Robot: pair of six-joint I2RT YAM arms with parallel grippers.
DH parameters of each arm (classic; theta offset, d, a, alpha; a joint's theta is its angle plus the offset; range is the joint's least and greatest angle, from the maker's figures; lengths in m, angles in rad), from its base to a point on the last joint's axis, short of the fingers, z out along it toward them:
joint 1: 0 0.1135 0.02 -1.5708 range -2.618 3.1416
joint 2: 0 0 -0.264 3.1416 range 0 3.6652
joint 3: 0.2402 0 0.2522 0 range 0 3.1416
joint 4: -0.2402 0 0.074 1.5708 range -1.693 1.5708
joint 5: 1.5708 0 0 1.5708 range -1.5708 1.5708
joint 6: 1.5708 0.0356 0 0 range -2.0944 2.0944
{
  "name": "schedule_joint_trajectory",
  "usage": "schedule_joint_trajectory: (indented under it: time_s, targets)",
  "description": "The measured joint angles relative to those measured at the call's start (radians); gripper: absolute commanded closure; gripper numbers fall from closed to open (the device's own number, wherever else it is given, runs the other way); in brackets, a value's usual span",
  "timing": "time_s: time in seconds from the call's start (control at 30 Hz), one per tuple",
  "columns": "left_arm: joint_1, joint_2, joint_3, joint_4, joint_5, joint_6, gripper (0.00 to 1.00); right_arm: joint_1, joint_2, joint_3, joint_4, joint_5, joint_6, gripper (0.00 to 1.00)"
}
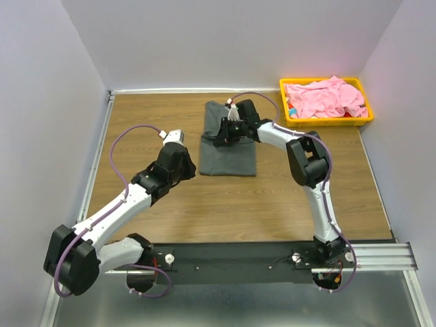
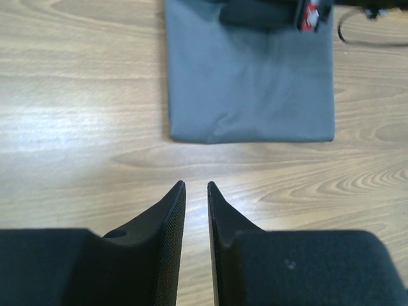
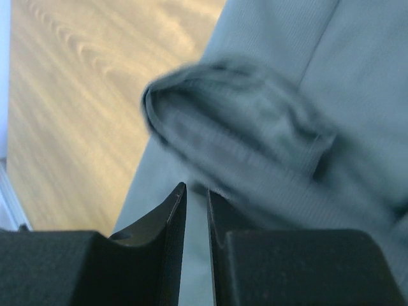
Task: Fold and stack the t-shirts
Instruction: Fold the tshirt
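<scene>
Surveyed across the brown wood-grain table [image 1: 225, 204]; judged midway at best. Found the plain dark charcoal grey cloth t-shirt [image 1: 228, 160] lying at mid-table towards the far side, folded to a narrow oblong with a straight near edge, but carrying a loose bunched fold across its middle; judged not yet finished. Found the yellow rectangular plastic tray [image 1: 327, 121] at the far right corner, well apart from the grey shirt; inside it, the plain light pink cloth t-shirt [image 1: 323, 97] in a crumpled heap, unfolded; judged wholly outstanding, with stacking of one shirt on the other not begun. Noted the right hand [image 3: 196, 186] low over that bunched grey fold, closed to a narrow slit, no cloth seen between the tips; noted the left hand [image 2: 196, 185] over bare table just short of the grey shirt's near edge, likewise closed to a slit, holding nothing. Counted: one table; two t-shirts, one grey, one pink; one tray; two hands.
</scene>
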Motion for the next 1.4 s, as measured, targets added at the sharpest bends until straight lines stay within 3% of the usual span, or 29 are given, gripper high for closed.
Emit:
schedule_joint_trajectory:
  time_s: [0.3, 0.5, 0.6, 0.8, 0.97, 1.1, 1.23, 1.4]
  targets:
    - [0.002, -0.130, -0.052, -0.071, -0.013, -0.030, 0.71, -0.040, 0.153, 0.280, 0.009, 0.031, 0.065, 0.73]
    - [0.002, -0.163, -0.079, -0.082, -0.012, -0.041, 0.71, -0.118, 0.159, 0.321, 0.037, 0.046, 0.122, 0.70]
    - [0.004, -0.156, -0.084, -0.055, -0.002, -0.040, 0.71, -0.155, 0.096, 0.193, 0.048, 0.039, 0.125, 0.69]
    - [0.027, -0.042, -0.096, 0.124, 0.097, -0.032, 0.74, -0.167, -0.205, -0.248, 0.071, -0.056, 0.124, 0.67]
    - [0.073, 0.137, -0.107, 0.323, 0.232, -0.030, 0.80, -0.151, -0.433, -0.588, 0.270, -0.189, 0.187, 0.67]
    - [0.105, 0.296, -0.105, 0.465, 0.323, -0.030, 0.84, -0.150, -0.447, -0.768, 0.447, -0.267, 0.271, 0.65]
    - [0.126, 0.434, -0.088, 0.546, 0.382, -0.028, 0.91, -0.160, -0.402, -0.830, 0.540, -0.309, 0.308, 0.65]
    - [0.180, 0.528, -0.093, 0.597, 0.433, -0.032, 0.91, -0.225, -0.315, -0.887, 0.653, -0.341, 0.338, 0.66]
